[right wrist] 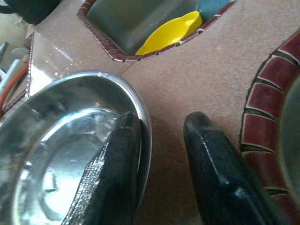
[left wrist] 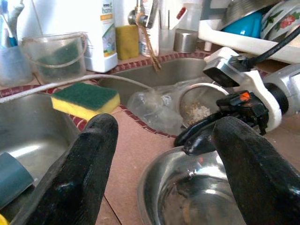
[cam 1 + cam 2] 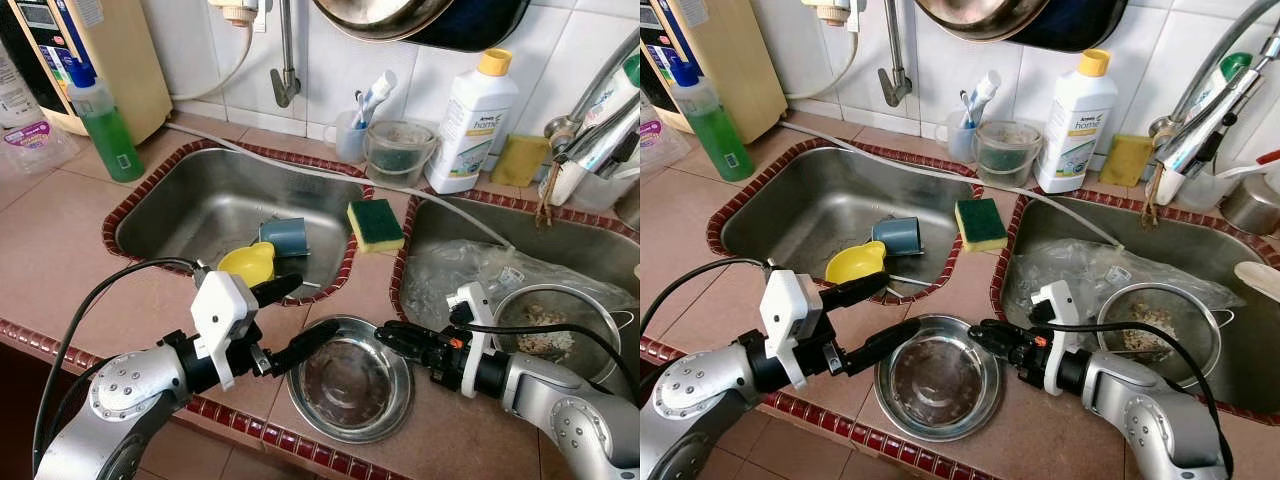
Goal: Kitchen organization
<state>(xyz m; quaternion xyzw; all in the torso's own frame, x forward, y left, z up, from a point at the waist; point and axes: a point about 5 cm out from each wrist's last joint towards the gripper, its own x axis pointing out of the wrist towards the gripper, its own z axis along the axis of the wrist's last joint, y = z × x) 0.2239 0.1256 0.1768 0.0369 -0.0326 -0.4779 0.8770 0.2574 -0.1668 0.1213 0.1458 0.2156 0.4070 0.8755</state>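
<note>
Both arms are silver metal with round screwed joints, each ending in a white block behind its pincer. The left pincer (image 3: 290,317) and right pincer (image 3: 384,333) have long black fingers. Black cables loop behind each; an orange mark sits just behind the right pincer.

White tiled wall (image 3: 330,70) at twelve o'clock; pinkish tiled counter (image 3: 60,260) with dark red edging (image 3: 60,337) spreads below.

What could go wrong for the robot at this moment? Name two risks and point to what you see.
1. The right gripper has its jaws straddling the steel bowl's thin rim; a shallow pinch could slip or tip the bowl.
2. The bowl sits near the counter's front edge, so a nudge from the open left gripper might push it off.
</note>
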